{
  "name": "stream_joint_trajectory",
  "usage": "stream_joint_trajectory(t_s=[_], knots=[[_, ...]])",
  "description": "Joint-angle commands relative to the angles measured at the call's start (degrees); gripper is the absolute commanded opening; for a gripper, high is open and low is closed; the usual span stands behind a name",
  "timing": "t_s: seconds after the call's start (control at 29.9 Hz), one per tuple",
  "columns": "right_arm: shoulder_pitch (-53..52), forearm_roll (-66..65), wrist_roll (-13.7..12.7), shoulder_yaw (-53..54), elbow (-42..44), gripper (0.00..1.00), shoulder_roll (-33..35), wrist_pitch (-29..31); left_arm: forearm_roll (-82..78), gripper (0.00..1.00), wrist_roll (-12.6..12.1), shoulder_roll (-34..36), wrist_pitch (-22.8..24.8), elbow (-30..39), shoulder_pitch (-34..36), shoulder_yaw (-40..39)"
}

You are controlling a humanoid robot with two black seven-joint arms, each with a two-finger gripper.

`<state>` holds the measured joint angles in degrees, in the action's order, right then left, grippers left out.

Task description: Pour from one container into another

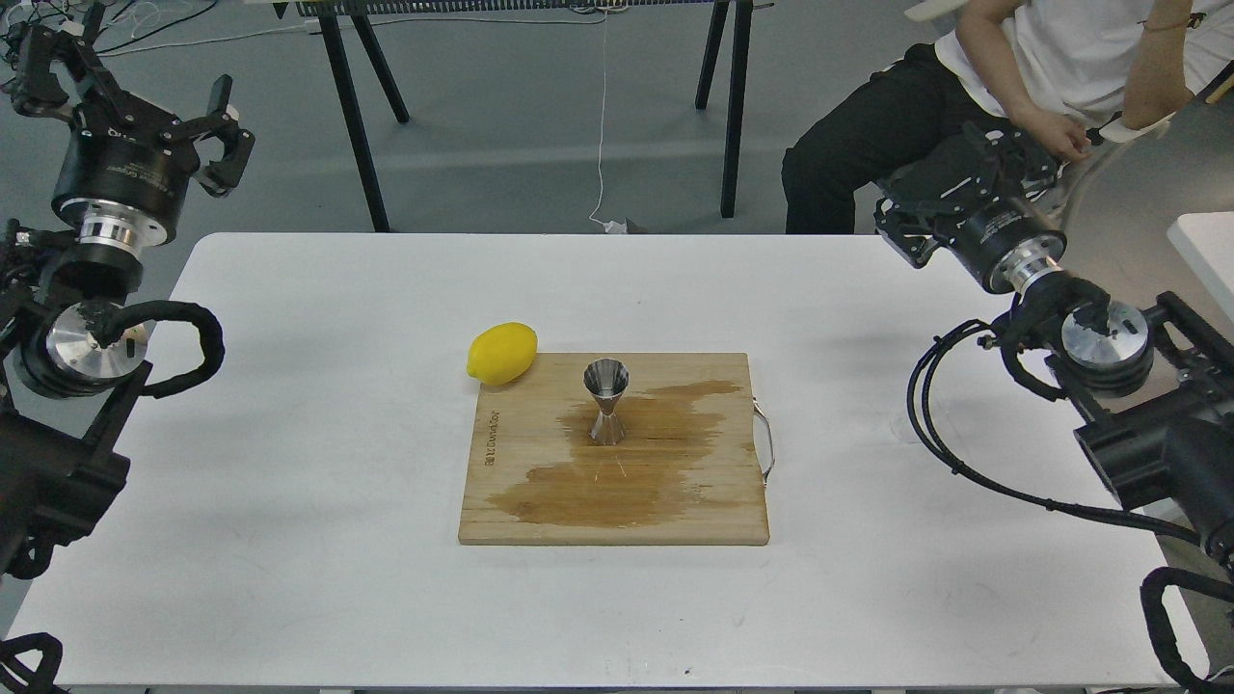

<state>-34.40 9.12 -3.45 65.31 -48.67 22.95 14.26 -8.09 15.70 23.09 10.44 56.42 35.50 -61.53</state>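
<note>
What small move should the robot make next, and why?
Probably hold off and look for the cup: I can see none to pour from. The jigger stands upright on the board in a wet patch. The left gripper is open and empty, and the right gripper is also beyond the table's edge.
</note>
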Motion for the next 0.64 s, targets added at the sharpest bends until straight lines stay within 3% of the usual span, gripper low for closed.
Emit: stream_joint_trajectory(t_s=[0.0, 0.13, 0.3, 0.47, 0.6], knots=[[-3.21, -5.06, 3.79, -0.18, 0.41, 1.0, 3.41, 0.85, -0.09, 1.0, 0.03, -0.5, -0.07, -0.17, -0.35, 0.0], [-5.67, -10.69, 9.68, -0.45, 4.97, 1.0, 4.48, 4.72, -0.26, 1.0, -0.76, -1.81, -0.16, -0.87, 0.09, 0.09], [-7.08, -12.38, 10.13, -0.45, 10.34, 1.0, 4.48, 5.16, -0.44, 1.0, -2.69, -3.48, 0.28, -6.3, 4.03, 0.53], [-7.26, -12.37, 10.13, -0.1, 10.78, 1.0, 4.56, 4.81, -0.26, 1.0, -2.61, -5.77, 3.96, -17.38, 12.38, 5.27], [-7.35, -12.29, 10.13, 0.61, 10.78, 1.0, 4.56, 4.64, -0.09, 1.0, -2.61, -7.44, 6.43, -21.17, 14.77, 6.51]])
